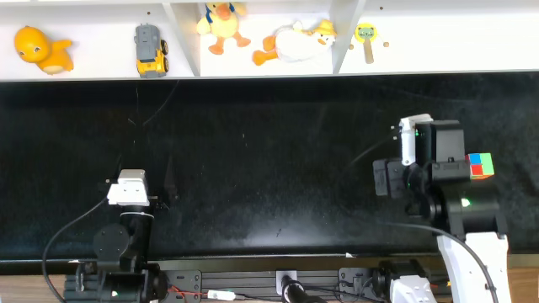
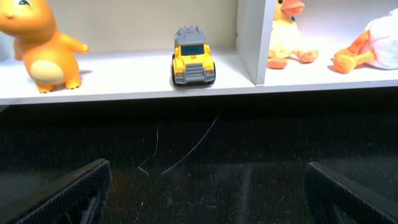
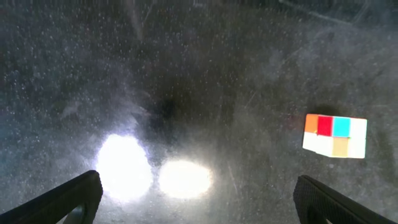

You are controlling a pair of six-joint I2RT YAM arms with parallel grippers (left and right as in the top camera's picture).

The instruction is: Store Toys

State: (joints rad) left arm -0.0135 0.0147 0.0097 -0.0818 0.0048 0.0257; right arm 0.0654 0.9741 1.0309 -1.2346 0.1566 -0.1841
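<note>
Bare tabletop (image 1: 269,151): wide passage; cube (image 1: 480,165) far right; shelf (image 1: 253,74) bays part-filled (truck (image 1: 151,50), plush ducks (image 1: 223,25)).

Colour cube (image 1: 481,165): multicoloured tiles, resting flat on the black table (image 1: 269,151), right side, well apart from the white shelf (image 1: 269,72) at the far edge.

Left compartment: orange figure (image 1: 42,49), upright; yellow-and-grey truck (image 1: 152,50) on its wheels, nose facing near.

Middle compartment: yellow duck plush (image 1: 223,25), seated; white duck plush (image 1: 295,42), lying down.

Right compartment: small yellow toy on a stick (image 1: 366,38).
</note>
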